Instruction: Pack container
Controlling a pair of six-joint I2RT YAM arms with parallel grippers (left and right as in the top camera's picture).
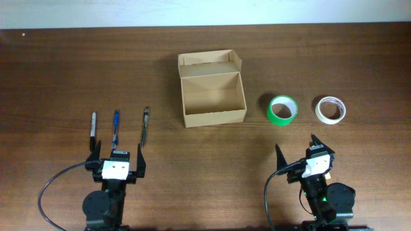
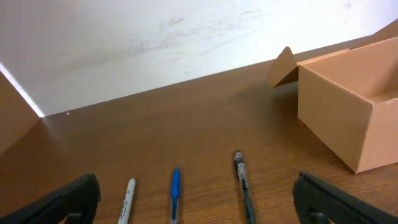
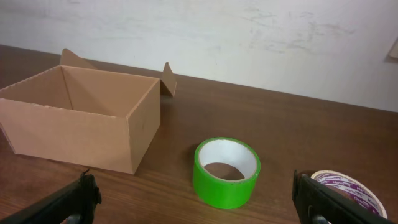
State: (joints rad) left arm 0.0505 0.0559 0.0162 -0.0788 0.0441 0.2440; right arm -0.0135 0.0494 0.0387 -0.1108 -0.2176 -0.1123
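The tan cardboard container (image 1: 212, 96) stands open and empty at the table's middle back, lid flap folded away; it shows in the left wrist view (image 2: 351, 106) and the right wrist view (image 3: 81, 118). A green tape roll (image 1: 282, 110) lies to its right (image 3: 226, 171), and a white tape roll (image 1: 331, 109) further right (image 3: 348, 190). Three pens lie at the left: a white-black marker (image 1: 94, 124) (image 2: 127, 200), a blue pen (image 1: 116, 126) (image 2: 175, 193), a black pen (image 1: 145, 125) (image 2: 242, 180). My left gripper (image 1: 117, 157) (image 2: 196, 208) is open just short of the pens. My right gripper (image 1: 300, 149) (image 3: 196, 208) is open just short of the green roll.
The brown wooden table (image 1: 58, 77) runs to a white wall (image 2: 155, 37) at the back. Black cables (image 1: 48, 189) loop beside both arm bases at the front edge.
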